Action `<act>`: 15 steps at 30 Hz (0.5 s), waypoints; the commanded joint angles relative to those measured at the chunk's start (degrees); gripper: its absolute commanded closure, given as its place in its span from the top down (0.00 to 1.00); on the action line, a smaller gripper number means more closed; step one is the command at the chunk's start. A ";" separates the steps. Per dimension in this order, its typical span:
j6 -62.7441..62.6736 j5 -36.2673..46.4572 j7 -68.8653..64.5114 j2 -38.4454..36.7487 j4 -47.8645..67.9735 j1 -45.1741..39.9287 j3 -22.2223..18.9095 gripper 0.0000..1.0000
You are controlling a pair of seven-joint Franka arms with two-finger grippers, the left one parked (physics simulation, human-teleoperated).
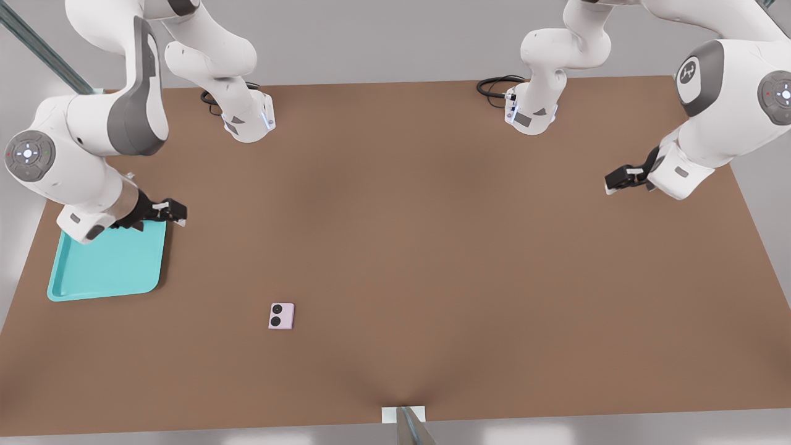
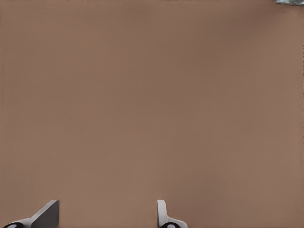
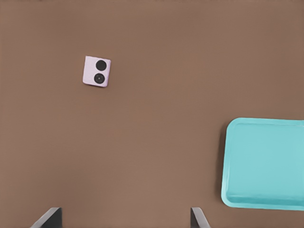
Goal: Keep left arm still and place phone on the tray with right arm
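Viewing front: tool [image 1: 173, 211] hangs over the tray's [image 1: 93, 272] far corner, at the front view's left; fingers spread, gripping nothing.
Front, phone [image 1: 282, 316]: flat on the brown table [image 1: 432, 247], lenses up, well apart from the tray.
Right wrist, phone [image 3: 97, 71]: alone on the table [image 3: 156, 142].
Right wrist, tray [image 3: 266, 164]: bare, beside the spread fingertips [image 3: 197, 217].

bare table [image 1: 432, 259] around phone [image 1: 282, 316]

Matt brown table [image 1: 432, 247]; tray [image 1: 111, 266] seemingly smooth plastic.
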 commanded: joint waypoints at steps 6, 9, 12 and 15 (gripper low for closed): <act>11.06 0.60 5.89 13.77 5.41 2.28 0.27 1.00; 21.96 0.86 7.64 22.12 4.97 5.53 0.36 1.00; 27.77 0.86 11.95 26.25 3.03 7.03 0.53 1.00; 32.77 0.86 20.12 30.12 3.03 8.61 0.89 1.00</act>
